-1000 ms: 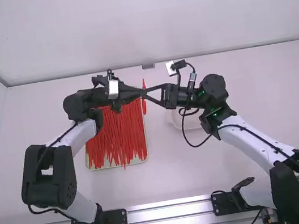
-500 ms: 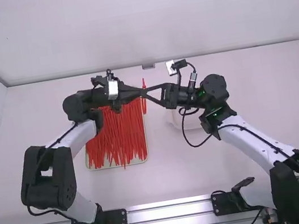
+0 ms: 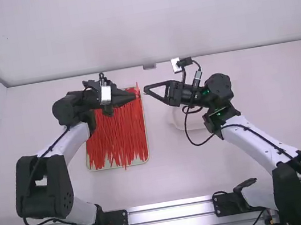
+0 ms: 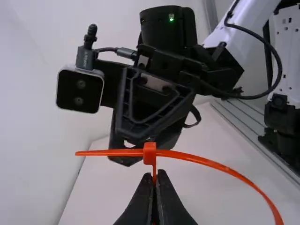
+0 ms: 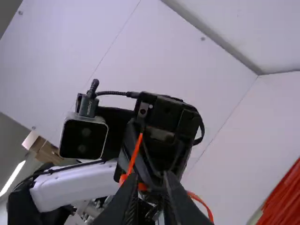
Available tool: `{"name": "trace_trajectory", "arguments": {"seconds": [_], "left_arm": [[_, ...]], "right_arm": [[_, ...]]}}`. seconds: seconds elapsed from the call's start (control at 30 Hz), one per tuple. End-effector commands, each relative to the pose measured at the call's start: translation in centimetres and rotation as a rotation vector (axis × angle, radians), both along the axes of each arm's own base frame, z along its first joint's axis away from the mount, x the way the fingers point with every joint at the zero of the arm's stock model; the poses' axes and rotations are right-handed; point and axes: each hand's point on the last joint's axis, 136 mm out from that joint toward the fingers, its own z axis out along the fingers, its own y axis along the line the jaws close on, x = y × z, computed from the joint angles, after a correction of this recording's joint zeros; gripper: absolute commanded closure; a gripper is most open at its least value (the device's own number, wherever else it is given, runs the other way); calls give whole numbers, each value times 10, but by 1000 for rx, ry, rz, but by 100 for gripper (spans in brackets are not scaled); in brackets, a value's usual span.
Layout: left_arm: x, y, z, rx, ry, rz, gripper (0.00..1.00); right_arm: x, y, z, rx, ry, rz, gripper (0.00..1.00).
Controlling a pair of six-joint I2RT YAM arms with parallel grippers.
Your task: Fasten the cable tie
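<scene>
- Pinching with the left fingers [image 4: 144, 199], pressed tight together, on the strap of the cable tie [image 4: 150, 152] directly under its head.
- Holding the right fingers [image 5: 126, 201] slightly parted and gripping nothing, pointing at the left fingers across a small gap.
- Holding the tie up off the bench [image 3: 262, 88], with the head just above the left fingertips, a short tail jutting to one side of them and a wide, loose loop sweeping away on the other.
- Judging the tail as already threaded through the head but the loop as not yet drawn in; not being able to confirm any bite from the ratchet.
- Risking a miss on the tail: thin, springy and free at its end, so likely swinging aside under an off-line approach or a nudge to the head.
- Risking a twist or slip at the left fingers: gripping only a narrow bit of strap, so any sideways pull probably rotating the head out of line or dragging the strap through the pinch.
- Risking a lost tie: working directly above the pile of spare ties [image 3: 118, 135] on the tray [image 3: 144, 159] under the left fingers, so anything dropped likely vanishing among identical ones.
</scene>
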Motion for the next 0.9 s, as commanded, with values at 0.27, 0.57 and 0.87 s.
{"name": "trace_trajectory", "arguments": {"seconds": [0.27, 0.57, 0.87], "left_arm": [[-8, 1, 2, 16, 11, -11, 99], [-13, -3, -3, 17, 27, -28, 99], [-22, -15, -4, 17, 21, -69, 99]], "right_arm": [[-4, 2, 7, 13, 2, 12, 77], [-6, 1, 12, 31, -5, 15, 67], [-7, 1, 19, 49, -23, 18, 65]]}}
